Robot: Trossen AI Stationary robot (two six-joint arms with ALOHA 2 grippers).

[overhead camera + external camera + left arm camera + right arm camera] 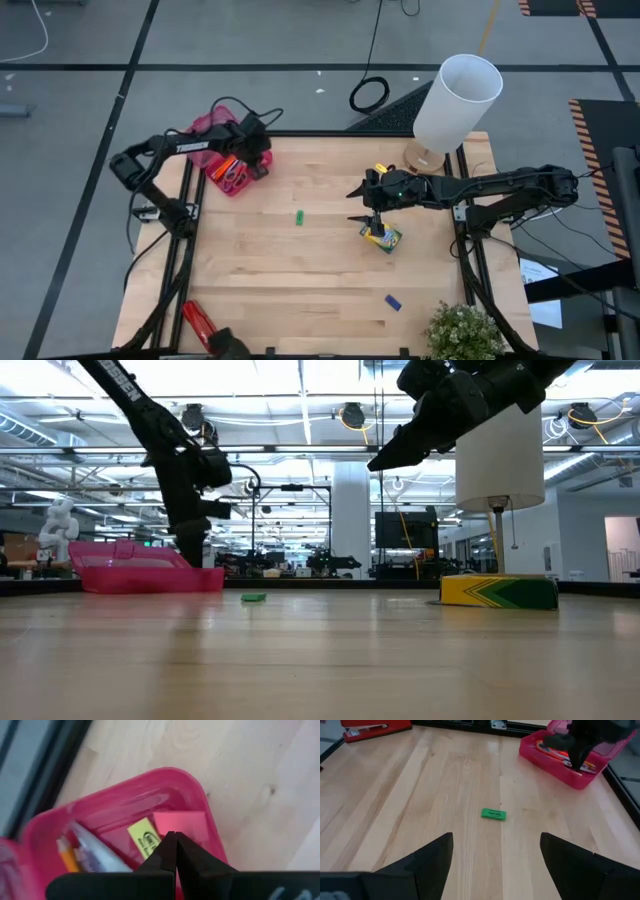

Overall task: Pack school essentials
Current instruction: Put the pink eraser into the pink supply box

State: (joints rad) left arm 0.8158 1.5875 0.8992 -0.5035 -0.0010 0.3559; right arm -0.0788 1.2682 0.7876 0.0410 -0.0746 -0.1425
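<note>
Inventory from my console, nearest item first. Blue eraser (393, 302): lies alone near the front edge of the table (300, 280), long axis slanted; I can read no print on it. Red stapler (197, 320): front left corner, long axis running diagonally toward the corner.

Crayon box (382, 238): green and yellow, flat on the wood right of centre, long axis diagonal in the overhead view. The level view shows a green chevron pattern on its side (500, 592); I can read no lettering there. Right gripper (366, 206): hangs in the air just above and beside the box, fingers spread wide apart and holding nothing, as its own wrist camera shows (495, 855).

Green eraser (298, 216): mid-table, well apart from the box and between the two arms, long axis roughly front to back in the overhead view. It carries dark print (493, 814) too small for me to read.

Pink tray (222, 150): back left corner, tilted off square with the table edge. Inside I see scissors (234, 176) with purple and red handles, an orange pencil (67, 857), a pink pad, and a yellow eraser (145, 838) with dark print I cannot make out. Left gripper (262, 165): down at the tray's rim, fingers pressed together with nothing between them (170, 850).

White lamp (452, 105): back right, beyond the right arm. Plant (462, 332): front right corner.
</note>
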